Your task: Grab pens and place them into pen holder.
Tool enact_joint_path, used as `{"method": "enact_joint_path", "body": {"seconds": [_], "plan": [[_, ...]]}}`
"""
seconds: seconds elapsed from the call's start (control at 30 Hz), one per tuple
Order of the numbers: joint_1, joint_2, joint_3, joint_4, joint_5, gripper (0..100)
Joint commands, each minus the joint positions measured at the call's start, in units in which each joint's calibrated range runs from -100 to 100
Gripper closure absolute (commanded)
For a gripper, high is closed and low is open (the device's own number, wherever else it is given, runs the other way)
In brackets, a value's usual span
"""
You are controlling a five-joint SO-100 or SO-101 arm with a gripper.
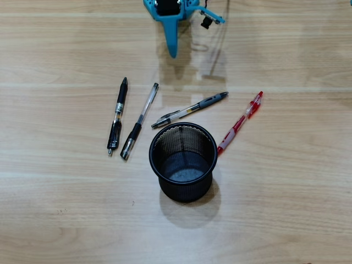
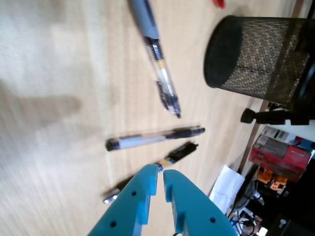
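Wood desk w/ 4 pens lying flat around upright mesh pen holder: black pen and black-sleeve pen at overhead-view left, grey-sleeve pen just above holder rim, red pen at right; blue gripper jaws nearly closed, empty, above pens.

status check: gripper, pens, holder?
Gripper shut, empty, above the table. Four pens on the wood, none in the pen holder. Nothing in the way.
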Motion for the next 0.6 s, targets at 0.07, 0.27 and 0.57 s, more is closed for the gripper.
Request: {"method": "enact_joint_path", "body": {"seconds": [0.07,0.27,0.57], "plan": [[0.68,17.89,-18.50,0.66,-0.17,98],[3.31,28.05,-25.71,0.14,-11.96,98],[6.40,30.74,-31.66,7.72,-41.17,97]]}}
